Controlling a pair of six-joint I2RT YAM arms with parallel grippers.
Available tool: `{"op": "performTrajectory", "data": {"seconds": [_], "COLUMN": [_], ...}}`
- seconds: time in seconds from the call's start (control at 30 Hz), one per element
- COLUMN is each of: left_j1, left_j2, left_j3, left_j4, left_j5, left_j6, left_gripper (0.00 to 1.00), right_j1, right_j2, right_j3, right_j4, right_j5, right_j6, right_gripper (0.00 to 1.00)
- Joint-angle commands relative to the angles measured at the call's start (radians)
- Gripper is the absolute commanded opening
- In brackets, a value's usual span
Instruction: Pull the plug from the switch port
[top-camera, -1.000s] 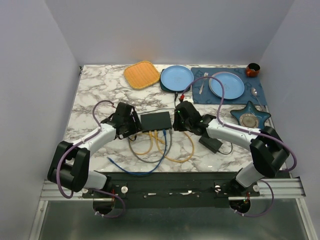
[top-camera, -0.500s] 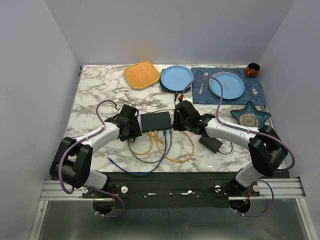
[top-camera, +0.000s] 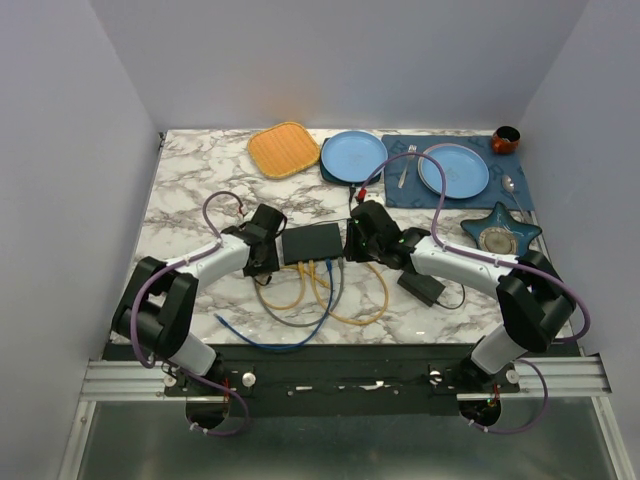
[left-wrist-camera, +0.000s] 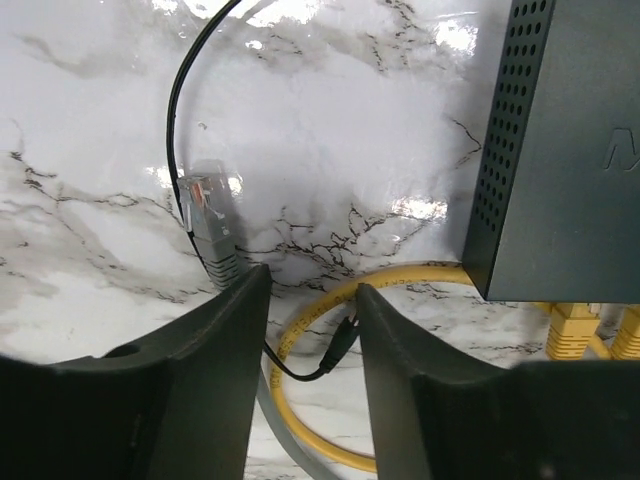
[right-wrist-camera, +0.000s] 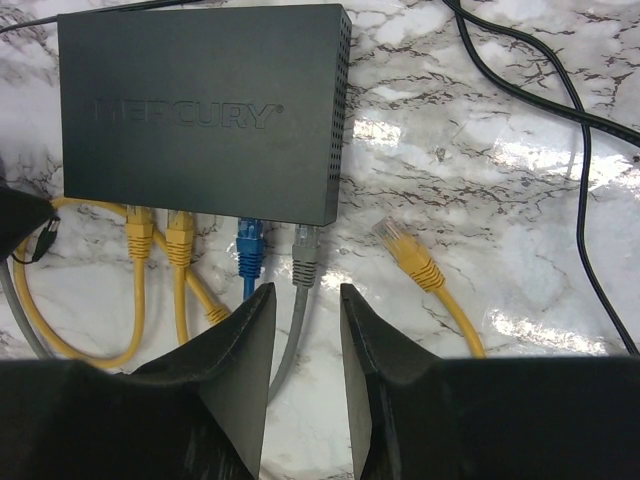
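Switch (top-camera: 311, 242) flat at middle of worktop (top-camera: 190, 190). Right fingers (right-wrist-camera: 240, 340) apart, straddling grey cable (right-wrist-camera: 294, 318) below grey plug (right-wrist-camera: 305, 255); left fingers (left-wrist-camera: 225, 340) apart beside switch, not bracing it. Likely trouble: latch unpressed, whole switch dragged along.

switch (left-wrist-camera: 570, 150) cut by right edge; yellow cable (left-wrist-camera: 400, 275) partly behind left gripper (left-wrist-camera: 310, 290)

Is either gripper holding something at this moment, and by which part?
Nothing is held. The left gripper stands open over a thin black cable, the right gripper open near the grey plug; neither clamps anything.
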Motion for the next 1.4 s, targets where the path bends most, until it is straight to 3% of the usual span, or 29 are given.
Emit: {"op": "performTrajectory", "data": {"seconds": [0.0,0.23,0.3,0.43,0.47,0.67,0.97,1.37], "left_j1": [-0.033,-0.103,-0.11,-0.113,-0.113,-0.103,-0.103,-0.099], "left_j2": [0.023,0.086,0.089,0.121,0.123,0.151,-0.023,-0.239], "left_j3": [0.008,0.06,0.052,0.034,0.029,0.055,0.132,0.072], "left_j4": [-0.02,-0.042,-0.035,-0.037,-0.037,-0.092,-0.249,-0.319], "left_j5": [-0.067,-0.109,-0.107,-0.101,-0.104,-0.095,-0.127,-0.012], "left_j6": [-0.004,-0.012,-0.013,-0.012,-0.012,-0.007,0.072,0.042], "left_gripper": [0.63,0.64,0.59,0.37,0.27,0.0,0.0,0.0], "right_j1": [0.004,0.004,0.004,0.004,0.004,0.004,0.004,0.039], "right_j2": [-0.01,-0.013,-0.022,-0.024,-0.024,-0.016,-0.01,-0.002], "right_j3": [0.004,-0.013,-0.019,-0.023,-0.021,-0.007,-0.007,0.014], "right_j4": [0.03,0.038,0.037,0.037,0.037,0.037,0.037,0.08], "right_j5": [-0.023,-0.031,-0.026,-0.025,-0.025,-0.028,-0.042,-0.157], "right_j6": [0.008,0.016,0.013,0.01,0.01,0.011,0.01,-0.047], "right_gripper": [0.4,0.4,0.4,0.4,0.4,0.4,0.4,0.43]}}
